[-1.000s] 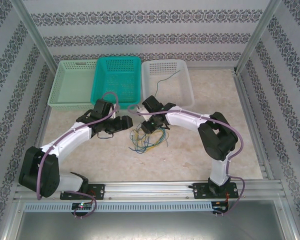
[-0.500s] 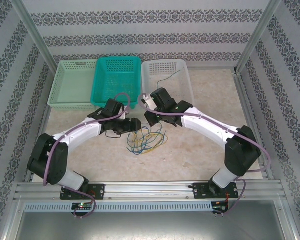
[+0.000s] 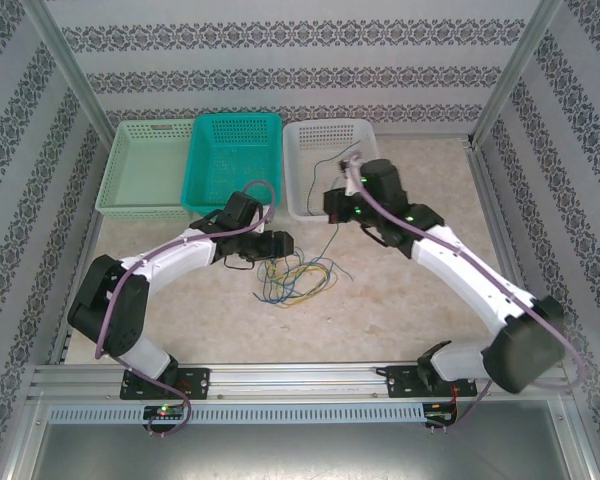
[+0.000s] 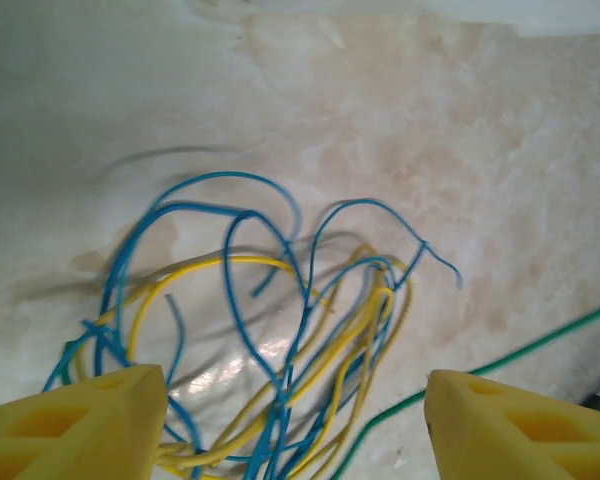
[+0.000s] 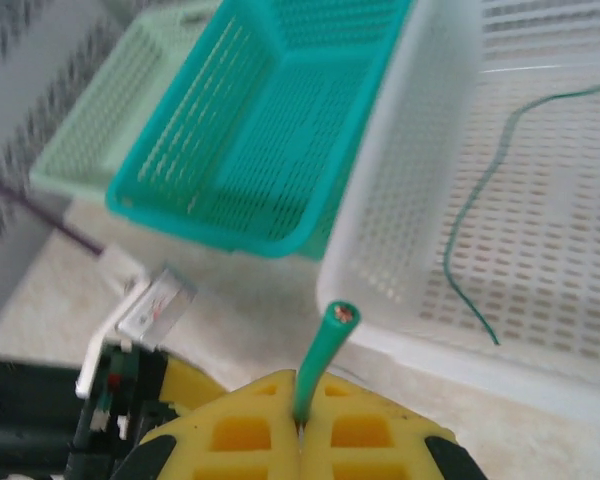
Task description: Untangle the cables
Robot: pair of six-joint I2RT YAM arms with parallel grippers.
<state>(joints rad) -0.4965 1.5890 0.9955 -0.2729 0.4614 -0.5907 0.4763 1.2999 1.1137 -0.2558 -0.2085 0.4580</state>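
Note:
A tangle of blue and yellow cables [image 3: 292, 282] lies on the table in front of the baskets. In the left wrist view the cable tangle [image 4: 280, 330] spreads between my wide-apart yellow fingers. My left gripper [image 3: 278, 246] [image 4: 290, 392] is open just above the tangle's left edge, holding nothing. One green cable [image 4: 520, 347] runs off to the right. My right gripper [image 3: 334, 206] [image 5: 300, 388] is shut on that green cable's end [image 5: 323, 350], which pokes up between the pads, at the near edge of the white basket [image 3: 365, 135] [image 5: 400, 200]. Another green cable [image 3: 332, 158] [image 5: 477, 205] lies inside the white basket.
A teal basket [image 3: 202, 160] [image 5: 270, 130] stands left of the white one, and a pale green basket [image 3: 120, 180] [image 5: 110, 110] is left of that. Patterned walls and metal posts enclose the table. A rail runs along the near edge.
My right gripper has lifted off the tangle and swung back and right to the white basket with the green cable. My left gripper has slid right toward the tangle.

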